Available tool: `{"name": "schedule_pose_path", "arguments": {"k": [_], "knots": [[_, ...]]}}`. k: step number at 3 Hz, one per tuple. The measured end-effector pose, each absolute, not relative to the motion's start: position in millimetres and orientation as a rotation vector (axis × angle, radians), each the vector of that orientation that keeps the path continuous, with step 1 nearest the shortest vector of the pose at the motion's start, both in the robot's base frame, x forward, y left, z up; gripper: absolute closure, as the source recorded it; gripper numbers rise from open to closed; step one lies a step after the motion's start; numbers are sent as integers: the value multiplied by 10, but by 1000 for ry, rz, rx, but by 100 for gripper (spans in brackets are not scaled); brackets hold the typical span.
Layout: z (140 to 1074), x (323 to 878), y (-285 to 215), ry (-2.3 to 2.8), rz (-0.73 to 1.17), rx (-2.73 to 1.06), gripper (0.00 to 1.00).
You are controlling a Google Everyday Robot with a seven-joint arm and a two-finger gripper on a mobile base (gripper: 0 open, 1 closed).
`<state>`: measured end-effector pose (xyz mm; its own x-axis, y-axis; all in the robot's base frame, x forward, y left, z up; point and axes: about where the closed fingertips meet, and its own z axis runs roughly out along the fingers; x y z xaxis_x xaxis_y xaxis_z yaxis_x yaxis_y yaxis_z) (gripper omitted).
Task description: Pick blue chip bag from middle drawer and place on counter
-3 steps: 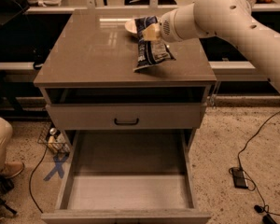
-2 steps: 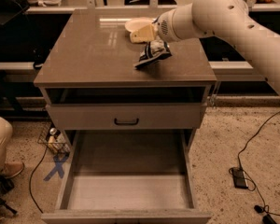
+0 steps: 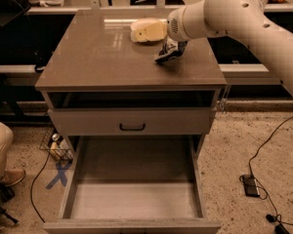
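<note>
The blue chip bag [image 3: 169, 51] lies crumpled on the counter [image 3: 107, 57], towards its back right. My gripper [image 3: 160, 35] is at the end of the white arm that reaches in from the upper right. It sits just above and behind the bag, close to or touching its top. A pale shape at the gripper's left looks like the white bowl [image 3: 142, 29], partly merged with the gripper. The middle drawer [image 3: 136, 199] is pulled fully open below and holds nothing.
A shallower drawer front with a black handle [image 3: 132, 126] is shut above the open drawer. A person's leg and shoe [image 3: 2, 155], a wire basket [image 3: 58, 147] and blue floor tape are at the left. Cables and a power brick [image 3: 249, 185] lie at the right.
The gripper has opened fully at the blue chip bag. The bag now looks smaller and more bunched up. The drawer has not changed.
</note>
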<state>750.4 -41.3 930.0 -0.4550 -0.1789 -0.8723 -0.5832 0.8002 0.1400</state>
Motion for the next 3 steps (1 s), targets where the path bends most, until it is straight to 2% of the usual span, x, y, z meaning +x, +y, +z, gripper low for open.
{"name": "schedule_pose_path", "arguments": {"k": [3], "knots": [[9856,6965,227,1841,601,-918,0]]}}
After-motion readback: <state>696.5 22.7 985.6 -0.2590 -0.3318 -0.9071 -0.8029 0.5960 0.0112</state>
